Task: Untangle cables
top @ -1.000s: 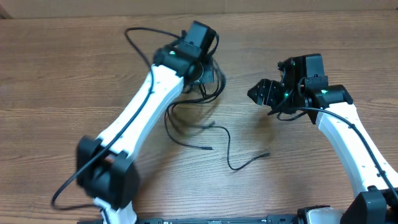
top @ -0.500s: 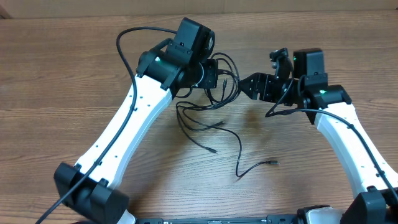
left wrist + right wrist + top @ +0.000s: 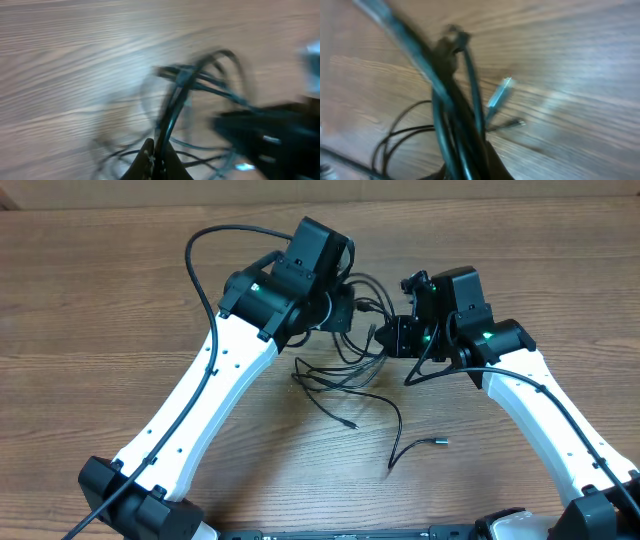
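Handles as limp, light, snag-prone cables (image 3: pixel 172 100), best pinched near a loose plug (image 3: pixel 438 442), with left end effector (image 3: pixel 156 160) and right end effector (image 3: pixel 466 167) both clenched on the tangle.

The white left arm (image 3: pixel 200 395) is reaching from the near left corner up toward the middle of the table; its black left gripper (image 3: pixel 348 310) is pointing right, with its fingers (image 3: pixel 146 160) pinching the thin black cables (image 3: pixel 167 112); the white right arm (image 3: pixel 545 415) is bending in from the near right; its black right gripper (image 3: pixel 393 337) is pointing left, just beside the left gripper, and is clamping the same bundle; both wrist views are blurring.
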Tool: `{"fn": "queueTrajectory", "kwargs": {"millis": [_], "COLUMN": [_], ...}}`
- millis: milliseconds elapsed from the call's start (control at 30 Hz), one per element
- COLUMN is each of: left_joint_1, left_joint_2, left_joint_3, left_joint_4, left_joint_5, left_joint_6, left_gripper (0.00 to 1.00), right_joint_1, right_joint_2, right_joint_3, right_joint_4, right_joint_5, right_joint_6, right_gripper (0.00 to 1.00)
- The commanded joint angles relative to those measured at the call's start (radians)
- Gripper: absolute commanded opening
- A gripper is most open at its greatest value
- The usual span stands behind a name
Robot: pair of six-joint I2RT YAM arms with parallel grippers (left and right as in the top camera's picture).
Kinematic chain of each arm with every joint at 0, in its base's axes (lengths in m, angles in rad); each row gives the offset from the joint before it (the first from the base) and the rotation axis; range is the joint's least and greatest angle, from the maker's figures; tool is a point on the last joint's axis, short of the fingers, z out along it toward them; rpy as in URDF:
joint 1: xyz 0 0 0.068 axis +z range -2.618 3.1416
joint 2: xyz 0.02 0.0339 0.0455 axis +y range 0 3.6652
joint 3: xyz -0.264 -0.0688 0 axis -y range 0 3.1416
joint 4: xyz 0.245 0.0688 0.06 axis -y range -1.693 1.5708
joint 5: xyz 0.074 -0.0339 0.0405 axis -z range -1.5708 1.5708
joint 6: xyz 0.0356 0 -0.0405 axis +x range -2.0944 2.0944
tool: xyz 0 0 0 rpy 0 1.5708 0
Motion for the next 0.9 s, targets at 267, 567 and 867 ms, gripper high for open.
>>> {"fn": "queueTrajectory", "kwargs": {"millis": [267, 567, 867], "left_joint_1": [0.099, 0.112, 0.108], "left_joint_2": [-0.036, -0.055, -0.220], "left_joint_3": [0.016, 0.016, 0.017], "left_joint_4": [-0.061, -0.001, 0.193], "left_joint_5": [-0.340, -0.152, 0.148], "left_joint_6": [-0.089, 0.025, 0.141], "left_gripper": [0.04, 0.04, 0.04], "right_joint_1": [-0.172, -0.177, -0.162], "right_joint_2": [-0.005, -0.005, -0.004], "right_joint_3": [0.018, 0.018, 0.017], "right_joint_4": [-0.124, -0.077, -0.012], "right_joint_5": [0.278, -0.005, -0.141], "right_joint_6": [0.074, 0.030, 0.017], "right_gripper": [0.16, 0.41, 0.66]}}
